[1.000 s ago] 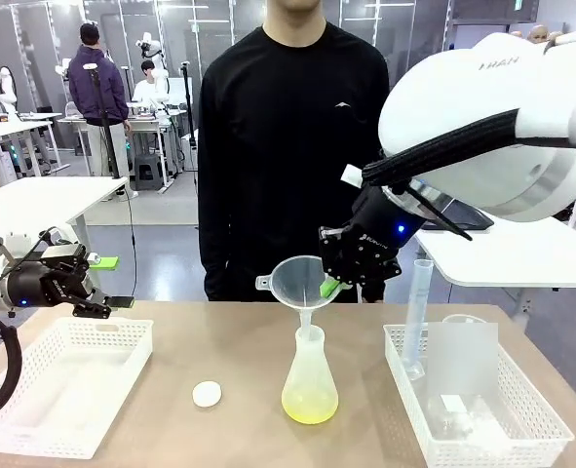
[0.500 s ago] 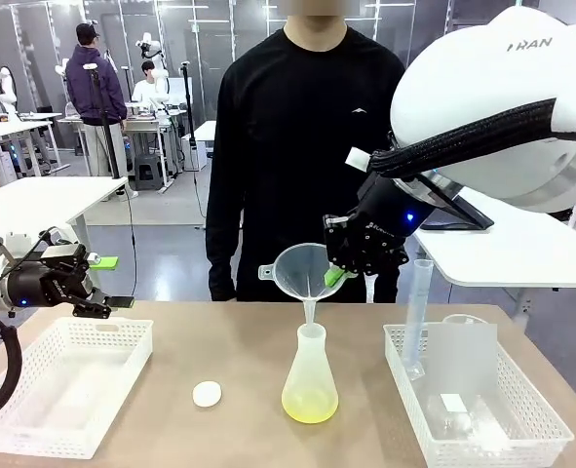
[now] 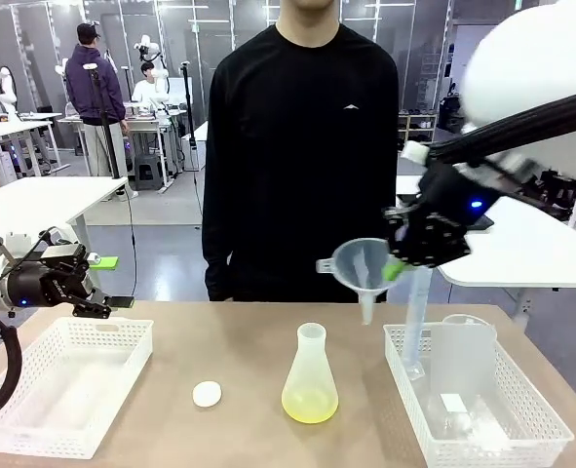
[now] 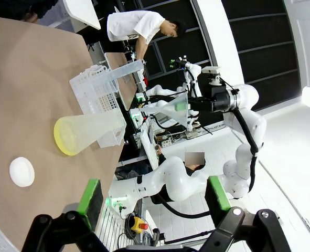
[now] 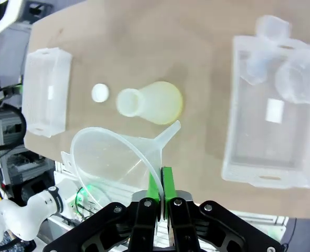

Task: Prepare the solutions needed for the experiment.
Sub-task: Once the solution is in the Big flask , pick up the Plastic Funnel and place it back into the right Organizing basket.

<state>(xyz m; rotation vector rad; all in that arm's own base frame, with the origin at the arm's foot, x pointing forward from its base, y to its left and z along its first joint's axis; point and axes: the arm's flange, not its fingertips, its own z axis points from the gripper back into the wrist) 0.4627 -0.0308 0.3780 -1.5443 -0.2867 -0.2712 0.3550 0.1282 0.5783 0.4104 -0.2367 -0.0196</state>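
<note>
My right arm's bulk runs off the top right corner of the front view. The clear pieces lying in the right basket blur together, so there I can only pick out a tall graduated cylinder standing at its left side. The right hand reaches in from the right, raised well above the desk, with its green pads pinched tight on the rim of a clear funnel. In the right wrist view the rim sits squarely between the closed fingers. The funnel's spout points down, hanging in the air near the basket's left edge. My left hand sits low at the desk's left, beyond the left basket, fingers spread wide with nothing between them. The solution, a pale yellow-green pool, lies in the bottom of the upright conical flask at mid-desk. It is below and left of the funnel, apart from it, with a white disc to its left.
</note>
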